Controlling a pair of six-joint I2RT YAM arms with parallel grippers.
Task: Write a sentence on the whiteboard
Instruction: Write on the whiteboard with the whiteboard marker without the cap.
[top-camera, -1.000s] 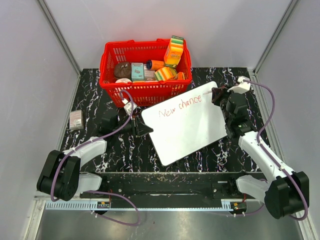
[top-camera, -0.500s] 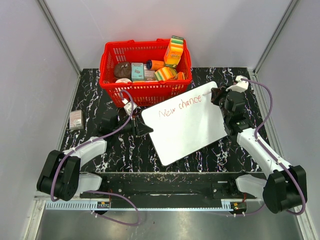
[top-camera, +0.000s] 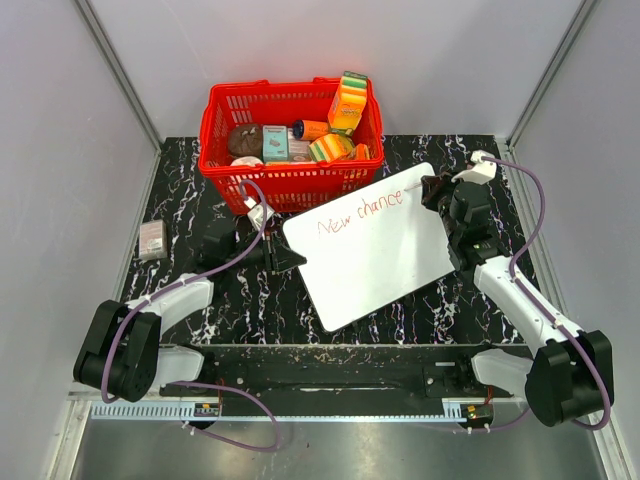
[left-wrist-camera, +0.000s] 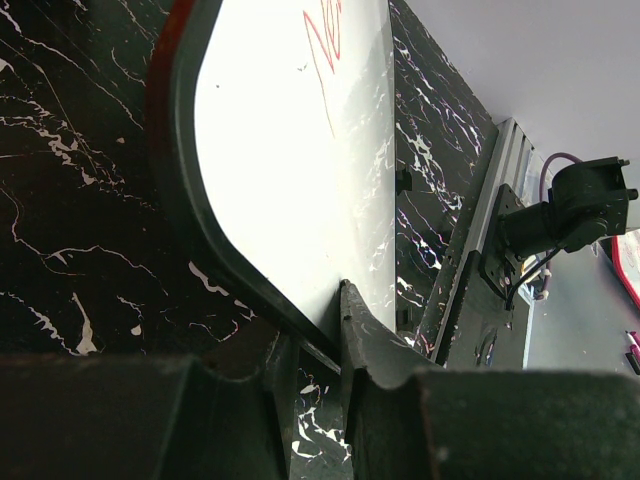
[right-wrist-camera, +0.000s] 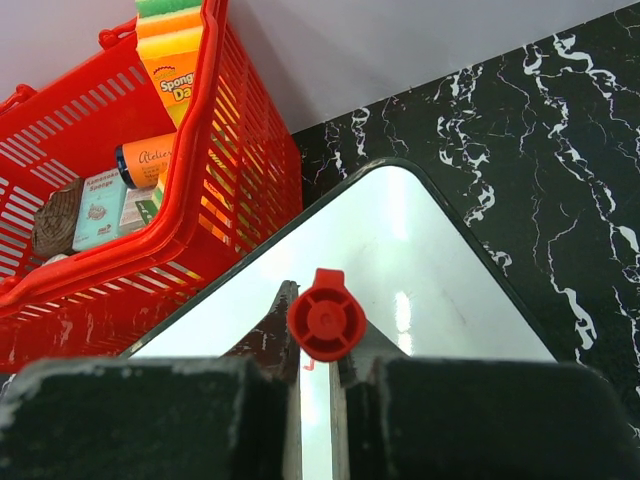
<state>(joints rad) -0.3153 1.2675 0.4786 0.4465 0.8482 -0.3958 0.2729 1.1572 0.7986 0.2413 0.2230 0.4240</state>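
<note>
My right tool (top-camera: 437, 190) is gripping a red-ended marker (right-wrist-camera: 325, 322) over the far corner of the glossy white whiteboard (top-camera: 375, 265); its red handwritten sentence (top-camera: 360, 212) is ending just left. My left tool (left-wrist-camera: 316, 322) is clamping the whiteboard's edge.

Your left arm (top-camera: 180, 295) lies low, reaching forward and inward, and your left gripper (top-camera: 284, 256) is clamped on the whiteboard's (top-camera: 370, 255) edge. Your right arm (top-camera: 520, 300) stretches forward, wrist turned inward, with your right gripper's (top-camera: 432, 190) fingers (right-wrist-camera: 272, 345) closed around a red marker (right-wrist-camera: 325, 328).
</note>
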